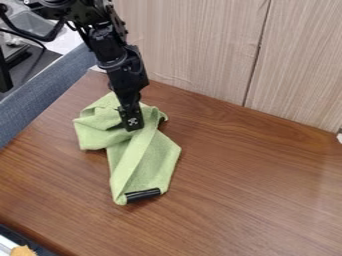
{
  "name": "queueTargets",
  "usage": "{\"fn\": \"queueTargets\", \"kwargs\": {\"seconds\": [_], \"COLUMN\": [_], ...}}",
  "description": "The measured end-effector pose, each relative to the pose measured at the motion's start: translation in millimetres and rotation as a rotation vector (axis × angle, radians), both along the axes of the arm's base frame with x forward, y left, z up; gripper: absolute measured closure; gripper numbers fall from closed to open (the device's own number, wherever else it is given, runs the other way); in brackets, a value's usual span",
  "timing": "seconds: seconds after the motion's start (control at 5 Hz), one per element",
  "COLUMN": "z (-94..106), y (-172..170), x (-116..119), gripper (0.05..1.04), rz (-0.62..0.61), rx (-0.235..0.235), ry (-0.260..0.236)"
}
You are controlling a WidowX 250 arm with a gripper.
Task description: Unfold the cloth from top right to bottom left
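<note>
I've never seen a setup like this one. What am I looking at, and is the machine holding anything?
This single picture comes from a fixed camera looking down at a slant. The black machine is a robot arm, entering at the upper left; its gripper points down at a green cloth. The cloth lies bunched and folded on a brown wooden table, with a black, rod-like piece at its lower end. Behind stand pale wood-grain panels. Whether the gripper actually grips the cloth, I can't tell.
</note>
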State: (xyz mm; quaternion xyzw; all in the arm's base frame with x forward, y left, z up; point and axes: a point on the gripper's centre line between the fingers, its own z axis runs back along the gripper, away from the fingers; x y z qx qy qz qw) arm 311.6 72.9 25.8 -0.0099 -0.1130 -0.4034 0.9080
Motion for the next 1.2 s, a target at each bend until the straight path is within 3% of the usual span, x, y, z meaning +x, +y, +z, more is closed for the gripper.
{"fn": "queueTargets", "kwargs": {"seconds": [0.2, 0.4, 0.6, 0.8, 1.2], "z": [-1.8, -2.9, -0.7, 22.4, 40.2], "y": [0, 0, -1, -4, 4], "x": [-1, -1, -4, -11, -44], "gripper": [0.722, 0.931, 1.013, 1.02, 1.02], "rz": [0.007, 0.015, 0.015, 0.011, 0.023], "rx": [0.007, 0.01, 0.009, 0.008, -0.026], "ry": [0.01, 0.016, 0.017, -0.037, -0.079]}}
